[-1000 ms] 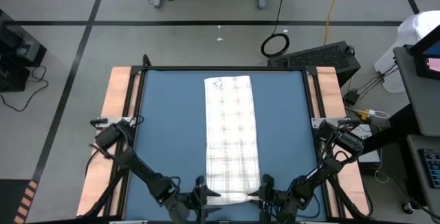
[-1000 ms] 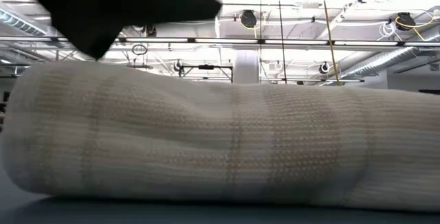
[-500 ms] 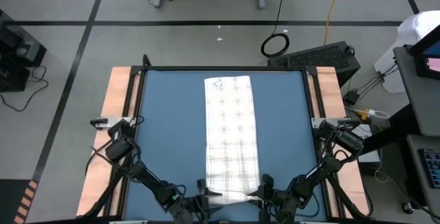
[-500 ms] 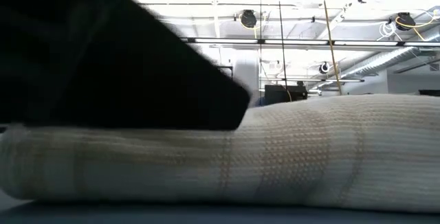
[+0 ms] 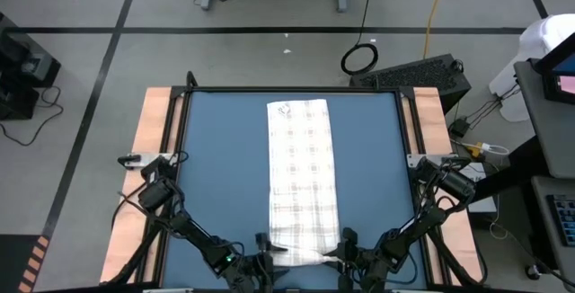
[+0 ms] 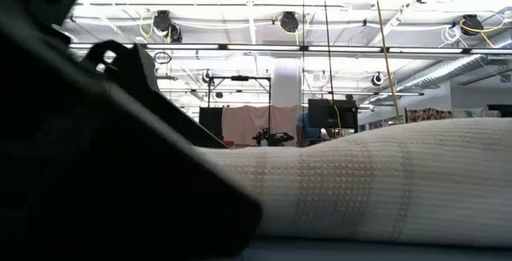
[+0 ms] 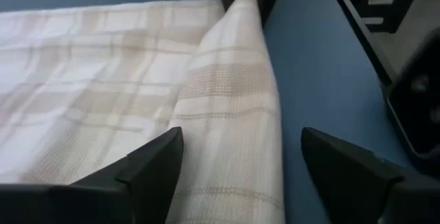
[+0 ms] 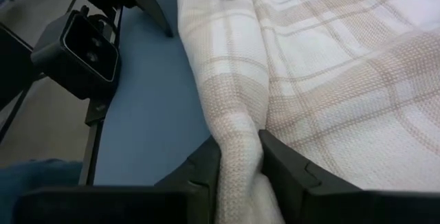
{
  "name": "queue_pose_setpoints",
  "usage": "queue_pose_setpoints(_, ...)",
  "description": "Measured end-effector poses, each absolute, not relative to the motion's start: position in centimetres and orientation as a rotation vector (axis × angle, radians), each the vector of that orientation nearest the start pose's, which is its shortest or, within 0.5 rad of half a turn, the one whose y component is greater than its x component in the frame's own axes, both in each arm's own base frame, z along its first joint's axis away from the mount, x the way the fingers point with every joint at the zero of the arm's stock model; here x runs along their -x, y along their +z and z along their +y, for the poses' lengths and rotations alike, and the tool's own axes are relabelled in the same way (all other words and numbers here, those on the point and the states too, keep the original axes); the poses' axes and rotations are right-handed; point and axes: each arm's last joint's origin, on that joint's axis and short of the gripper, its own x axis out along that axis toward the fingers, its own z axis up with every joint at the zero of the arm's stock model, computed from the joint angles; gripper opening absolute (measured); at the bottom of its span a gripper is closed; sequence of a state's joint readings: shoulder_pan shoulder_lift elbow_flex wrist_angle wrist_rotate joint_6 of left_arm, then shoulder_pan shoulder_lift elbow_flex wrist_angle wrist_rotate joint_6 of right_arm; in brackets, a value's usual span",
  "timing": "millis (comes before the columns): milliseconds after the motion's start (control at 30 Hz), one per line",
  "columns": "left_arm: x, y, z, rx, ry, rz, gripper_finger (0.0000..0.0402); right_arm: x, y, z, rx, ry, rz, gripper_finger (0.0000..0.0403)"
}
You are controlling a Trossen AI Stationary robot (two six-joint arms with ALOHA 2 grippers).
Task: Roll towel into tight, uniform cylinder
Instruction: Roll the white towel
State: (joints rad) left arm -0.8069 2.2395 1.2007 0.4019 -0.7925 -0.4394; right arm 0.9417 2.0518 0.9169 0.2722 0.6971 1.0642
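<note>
Towel (image 6: 376, 181) end behind left claw (image 6: 104, 173)

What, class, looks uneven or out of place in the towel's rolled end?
The towel lies straight on the blue mat, but its started roll is lopsided: the right claw pinches one end flat, while the left claw stands open around the other, so the fold bulges unevenly along its length.

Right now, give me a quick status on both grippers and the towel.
Left gripper open, straddling the rolled near edge. Right gripper shut on the towel at that same fold. Towel mostly flat on the blue mat, roll barely started. Nothing in the way.
</note>
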Motion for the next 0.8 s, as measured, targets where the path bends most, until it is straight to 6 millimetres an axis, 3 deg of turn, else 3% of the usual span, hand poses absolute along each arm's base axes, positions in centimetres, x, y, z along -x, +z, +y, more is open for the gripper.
queue_pose_setpoints(167, -31.6, 7.5, -29.0, 0.074, 0.127, 0.45, 0.0247, -22.6, 7.2, 27.9, -0.385, -0.097, 0.619, 0.0077)
queue_pose_setpoints(333, -31.7, 7.3, -28.5, 0.167, 0.14, 0.513, 0.0136, -22.5, 7.3, 28.0, -0.355, -0.091, 0.609, 0.0086)
queue_pose_setpoints(500, -31.7, 7.3, -28.6, 0.219, 0.129, 0.524, 0.0026, -22.2, 8.6, 28.1, -0.216, -0.002, 0.624, 0.0133)
queue_pose_setpoints(633, -31.7, 7.3, -28.6, 0.308, 0.137, 0.53, 0.0028, -21.6, 10.5, 27.9, -0.101, 0.036, 0.623, 0.0183)
queue_pose_setpoints(800, -31.6, 7.3, -28.8, 0.418, 0.131, 0.558, 0.0044, -19.7, 12.1, 28.8, 0.062, 0.001, 0.493, 0.0226)
